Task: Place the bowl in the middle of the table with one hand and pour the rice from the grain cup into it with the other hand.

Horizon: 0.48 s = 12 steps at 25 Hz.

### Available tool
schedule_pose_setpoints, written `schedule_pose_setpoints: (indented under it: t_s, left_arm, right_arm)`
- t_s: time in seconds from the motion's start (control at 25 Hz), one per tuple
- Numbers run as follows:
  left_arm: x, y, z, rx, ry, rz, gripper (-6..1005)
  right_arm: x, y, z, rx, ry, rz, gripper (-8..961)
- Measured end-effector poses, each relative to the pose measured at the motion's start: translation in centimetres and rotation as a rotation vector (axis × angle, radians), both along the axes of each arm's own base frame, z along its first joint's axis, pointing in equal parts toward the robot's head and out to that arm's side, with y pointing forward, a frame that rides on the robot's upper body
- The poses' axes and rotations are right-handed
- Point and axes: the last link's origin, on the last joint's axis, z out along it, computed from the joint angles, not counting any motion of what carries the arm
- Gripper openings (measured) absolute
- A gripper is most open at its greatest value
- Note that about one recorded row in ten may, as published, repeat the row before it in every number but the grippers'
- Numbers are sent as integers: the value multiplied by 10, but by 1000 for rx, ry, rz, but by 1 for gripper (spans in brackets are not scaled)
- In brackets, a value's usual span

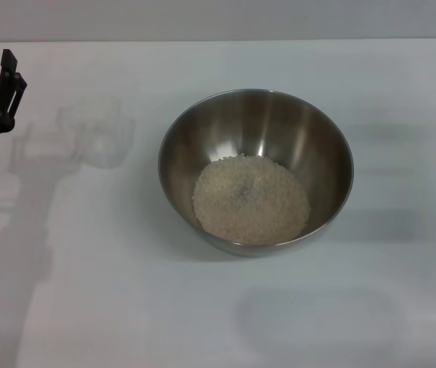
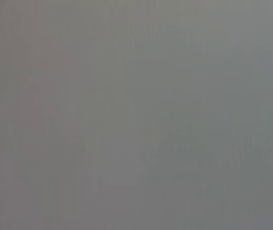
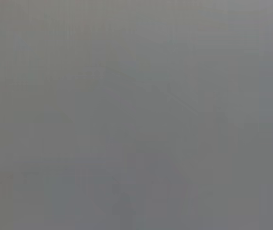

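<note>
Smooth white counter [image 1: 371, 322] is carrying a round brushed-steel bowl [image 1: 325, 153] heaped with pale rice [image 1: 250, 199]; frosted grain cup [image 1: 99, 130] is sitting beside the left hand [image 1: 7, 80], which is open and empty.

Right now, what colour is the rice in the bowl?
Off-white to pale beige rice, heaped in the steel-grey bowl; the head view shows it best.

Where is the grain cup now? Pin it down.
In the head view the grain cup stands on the table, on the robot's left, apart from the bowl.
</note>
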Motion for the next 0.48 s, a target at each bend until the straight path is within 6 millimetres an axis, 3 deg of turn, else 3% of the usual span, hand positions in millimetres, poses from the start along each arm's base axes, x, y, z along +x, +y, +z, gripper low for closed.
schedule_pose_setpoints:
  t_s: [0.48]
  left_arm:
    - [0, -6, -2, 2, -14, 3, 860]
  right_arm:
    - [-3, 2, -1, -8, -20, 16, 797]
